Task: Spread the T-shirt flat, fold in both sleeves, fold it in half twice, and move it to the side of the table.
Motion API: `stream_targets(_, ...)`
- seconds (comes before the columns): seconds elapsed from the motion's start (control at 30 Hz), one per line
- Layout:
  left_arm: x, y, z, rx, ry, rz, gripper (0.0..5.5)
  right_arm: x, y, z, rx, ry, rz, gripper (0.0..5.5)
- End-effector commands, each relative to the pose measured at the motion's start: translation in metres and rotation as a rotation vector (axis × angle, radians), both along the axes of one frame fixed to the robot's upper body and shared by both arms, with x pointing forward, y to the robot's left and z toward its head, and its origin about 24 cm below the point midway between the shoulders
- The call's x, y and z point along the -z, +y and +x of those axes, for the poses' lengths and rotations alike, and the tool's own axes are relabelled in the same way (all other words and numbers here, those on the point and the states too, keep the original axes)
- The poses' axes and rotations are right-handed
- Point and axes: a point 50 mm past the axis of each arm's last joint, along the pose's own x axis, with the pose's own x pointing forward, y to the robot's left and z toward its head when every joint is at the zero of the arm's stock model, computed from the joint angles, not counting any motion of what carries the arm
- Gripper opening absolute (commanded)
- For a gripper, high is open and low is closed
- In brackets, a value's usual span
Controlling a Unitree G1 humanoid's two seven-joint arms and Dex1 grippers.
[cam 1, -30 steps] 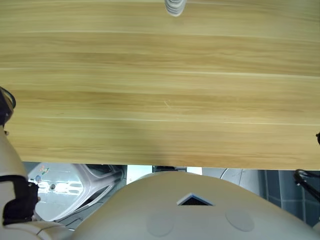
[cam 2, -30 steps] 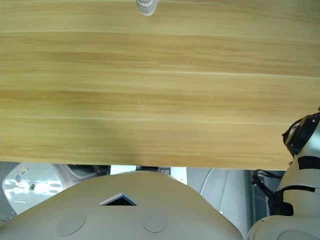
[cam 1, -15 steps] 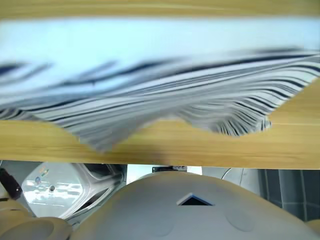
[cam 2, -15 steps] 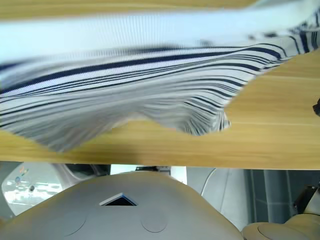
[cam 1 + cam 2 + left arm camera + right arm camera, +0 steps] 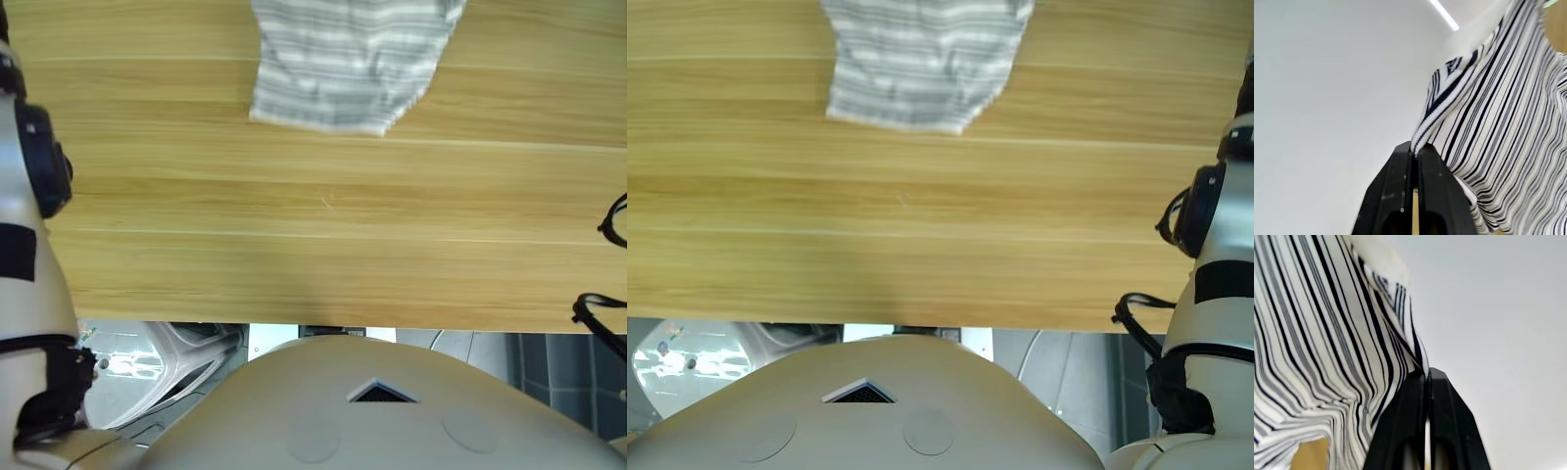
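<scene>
The striped T-shirt (image 5: 343,64) hangs in the air over the far middle of the wooden table (image 5: 323,245), and its lower hem shows at the top of the eye views. In the left wrist view my left gripper (image 5: 1414,152) is shut on a ribbed edge of the T-shirt (image 5: 1498,122), with a pale ceiling behind. In the right wrist view my right gripper (image 5: 1425,374) is shut on another edge of the shirt (image 5: 1312,333). My left arm (image 5: 29,196) rises at the table's left side and my right arm (image 5: 1215,245) at its right side.
The table's front edge (image 5: 323,323) runs across the lower part of the eye views, and floor shows below it. A black cable loop (image 5: 1136,313) hangs beside my right arm.
A second ago only a scrap of shirt showed at the far edge. Half a second ago the shirt swept wide over the table. It now hangs bunched at the far middle, and both grippers have come lower.
</scene>
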Motion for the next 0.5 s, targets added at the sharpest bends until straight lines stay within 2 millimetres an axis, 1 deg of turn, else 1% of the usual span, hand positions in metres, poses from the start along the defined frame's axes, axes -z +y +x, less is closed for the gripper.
stream_targets(0.03, -0.231, 0.072, -0.150, -0.504, -1.215, -0.560, 0.02, -0.193, -0.046, -0.114, 0.518, -1.218, 0.051, 0.00)
stream_targets(0.07, -0.212, 0.068, -0.131, -0.485, -1.177, -0.412, 0.02, -0.174, -0.042, -0.102, 0.467, -1.144, -0.040, 0.00)
stream_targets(0.1, -0.165, 0.060, -0.089, -0.399, -0.995, -0.229, 0.02, -0.139, -0.038, -0.077, 0.399, -0.970, -0.147, 0.00)
stream_targets(0.13, -0.088, 0.055, -0.044, -0.332, -0.749, 0.018, 0.02, -0.090, -0.038, -0.049, 0.341, -0.738, -0.251, 0.00)
stream_targets(0.17, -0.017, 0.055, -0.023, -0.259, -0.552, 0.159, 0.02, -0.042, -0.039, -0.030, 0.298, -0.534, -0.345, 0.00)
stream_targets(0.2, 0.060, 0.056, -0.015, -0.173, -0.343, 0.260, 0.02, 0.010, -0.041, -0.018, 0.229, -0.298, -0.369, 0.00)
stream_targets(0.23, 0.112, 0.057, -0.019, -0.123, -0.198, 0.265, 0.02, 0.054, -0.042, -0.015, 0.167, -0.106, -0.406, 0.00)
stream_targets(0.27, 0.162, 0.055, -0.030, -0.039, -0.056, 0.290, 0.02, 0.092, -0.043, -0.018, 0.104, 0.052, -0.427, 0.00)
stream_targets(0.3, 0.206, 0.050, -0.046, 0.054, 0.081, 0.295, 0.02, 0.129, -0.043, -0.028, 0.018, 0.199, -0.477, 0.00)
stream_targets(0.33, 0.234, 0.045, -0.061, 0.141, 0.171, 0.293, 0.02, 0.153, -0.043, -0.039, -0.056, 0.297, -0.523, 0.00)
stream_targets(0.37, 0.254, 0.039, -0.078, 0.232, 0.225, 0.299, 0.02, 0.170, -0.042, -0.049, -0.122, 0.380, -0.547, 0.00)
stream_targets(0.4, 0.267, 0.032, -0.094, 0.322, 0.264, 0.270, 0.02, 0.183, -0.040, -0.065, -0.216, 0.453, -0.581, 0.00)
stream_targets(0.43, 0.276, 0.026, -0.115, 0.430, 0.309, 0.254, 0.02, 0.189, -0.036, -0.081, -0.313, 0.502, -0.594, 0.00)
stream_targets(0.47, 0.280, 0.021, -0.137, 0.533, 0.353, 0.229, 0.02, 0.191, -0.032, -0.096, -0.398, 0.529, -0.593, 0.00)
stream_targets(0.5, 0.279, 0.016, -0.155, 0.616, 0.394, 0.199, 0.02, 0.189, -0.028, -0.106, -0.459, 0.538, -0.583, 0.00)
